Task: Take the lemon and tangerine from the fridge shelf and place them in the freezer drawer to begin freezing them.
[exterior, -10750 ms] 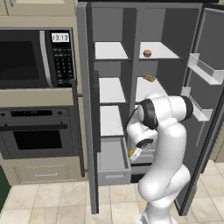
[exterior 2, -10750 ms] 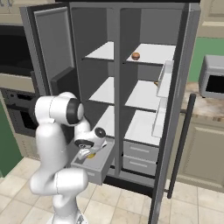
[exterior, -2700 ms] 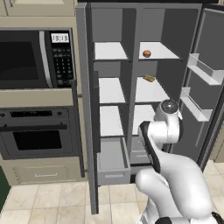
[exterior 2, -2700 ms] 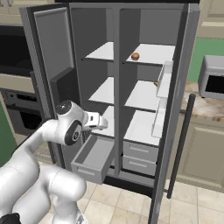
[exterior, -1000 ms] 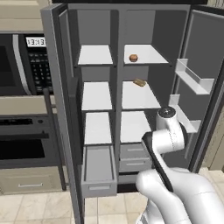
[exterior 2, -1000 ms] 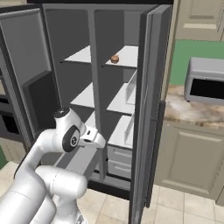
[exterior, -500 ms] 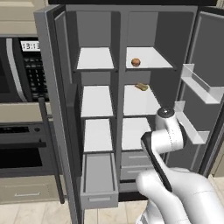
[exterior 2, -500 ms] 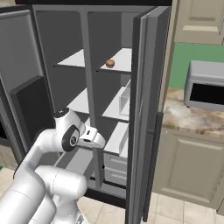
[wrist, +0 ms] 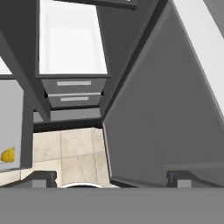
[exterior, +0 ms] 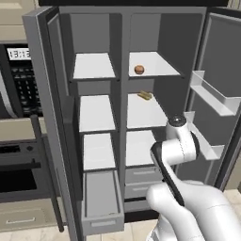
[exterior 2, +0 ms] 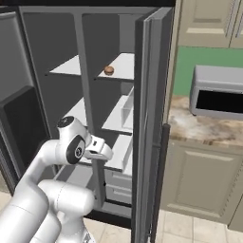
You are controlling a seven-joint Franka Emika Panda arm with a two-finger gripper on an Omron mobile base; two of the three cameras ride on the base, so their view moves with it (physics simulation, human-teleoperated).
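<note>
The tangerine sits alone on the top right fridge shelf, and the right base view shows the same round orange-brown tangerine there. Pulled out at the fridge's bottom left is the freezer drawer. In the hand view the lemon lies inside the freezer drawer at the left edge. My gripper is open and empty, its fingertips wide apart, looking down at the floor tiles before the fridge. The gripper hangs at mid height in front of the lower shelves, well below the tangerine.
A tan-brown elongated food item lies on the second right shelf. Two shallow stacked drawers sit beside the freezer drawer. The open right fridge door with its bins stands close on my right; a microwave rests on the counter beyond.
Both base views have shifted as the base drove, bringing the fridge nearer and more central. The arm holds much the same pose and the gripper stays open.
</note>
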